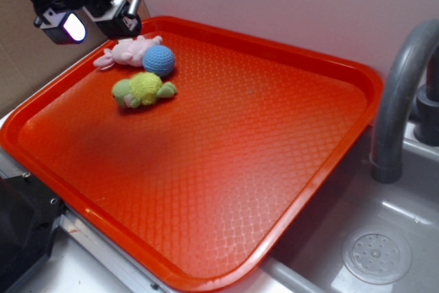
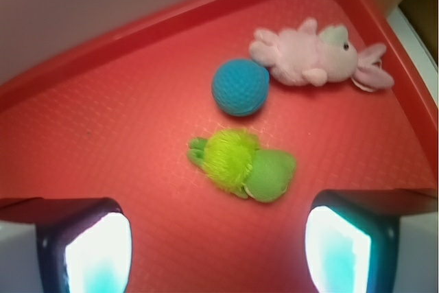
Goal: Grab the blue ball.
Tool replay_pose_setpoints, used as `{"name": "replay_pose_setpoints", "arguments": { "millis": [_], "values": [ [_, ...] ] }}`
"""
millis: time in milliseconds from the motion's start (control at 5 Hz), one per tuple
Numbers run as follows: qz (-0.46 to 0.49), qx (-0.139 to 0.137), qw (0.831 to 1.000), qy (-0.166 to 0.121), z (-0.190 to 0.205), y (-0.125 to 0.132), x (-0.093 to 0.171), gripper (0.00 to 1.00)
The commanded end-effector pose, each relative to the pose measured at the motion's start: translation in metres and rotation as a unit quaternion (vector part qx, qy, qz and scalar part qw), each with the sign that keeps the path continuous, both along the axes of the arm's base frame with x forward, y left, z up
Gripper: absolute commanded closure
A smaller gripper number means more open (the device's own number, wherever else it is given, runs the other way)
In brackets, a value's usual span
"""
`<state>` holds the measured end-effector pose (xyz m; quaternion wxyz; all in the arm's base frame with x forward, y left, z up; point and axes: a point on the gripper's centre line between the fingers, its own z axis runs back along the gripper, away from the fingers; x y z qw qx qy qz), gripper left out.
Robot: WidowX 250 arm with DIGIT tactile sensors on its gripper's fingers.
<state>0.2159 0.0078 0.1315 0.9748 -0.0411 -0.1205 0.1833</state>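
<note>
The blue ball (image 1: 159, 60) (image 2: 240, 86) rests on the red tray (image 1: 226, 156) near its far left corner, touching the pink plush toy (image 1: 128, 51) (image 2: 312, 55). Just in front of it lies a yellow-green crocheted turtle (image 1: 143, 90) (image 2: 245, 165). My gripper (image 1: 97, 21) (image 2: 217, 248) hovers above the tray's far left edge, left of the toys, open and holding nothing. In the wrist view its two glowing fingers (image 2: 96, 255) frame bare tray, with the turtle and ball farther ahead.
A grey faucet (image 1: 401, 94) rises at the right beside a steel sink (image 1: 374, 255) with a round drain. A brown cardboard panel (image 1: 17, 53) stands behind the tray's left side, a white wall behind its far edge.
</note>
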Motion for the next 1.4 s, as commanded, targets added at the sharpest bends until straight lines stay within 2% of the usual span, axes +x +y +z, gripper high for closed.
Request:
{"name": "replay_pose_setpoints", "arguments": {
  "millis": [0,200,400,600,1000,1200],
  "values": [
    [0.007,0.001,1.000,-0.016,0.009,0.004,0.006,0.00],
    [0.026,0.027,0.999,-0.027,-0.030,0.030,0.034,0.00],
    [0.051,0.042,0.997,-0.046,-0.056,0.052,0.050,0.00],
    [0.062,0.066,0.995,-0.043,-0.080,0.066,0.061,0.00],
    [0.067,0.100,0.992,-0.047,-0.105,0.075,0.087,0.00],
    [0.069,0.101,0.992,-0.037,-0.123,0.075,0.090,0.00]
  ]
}}
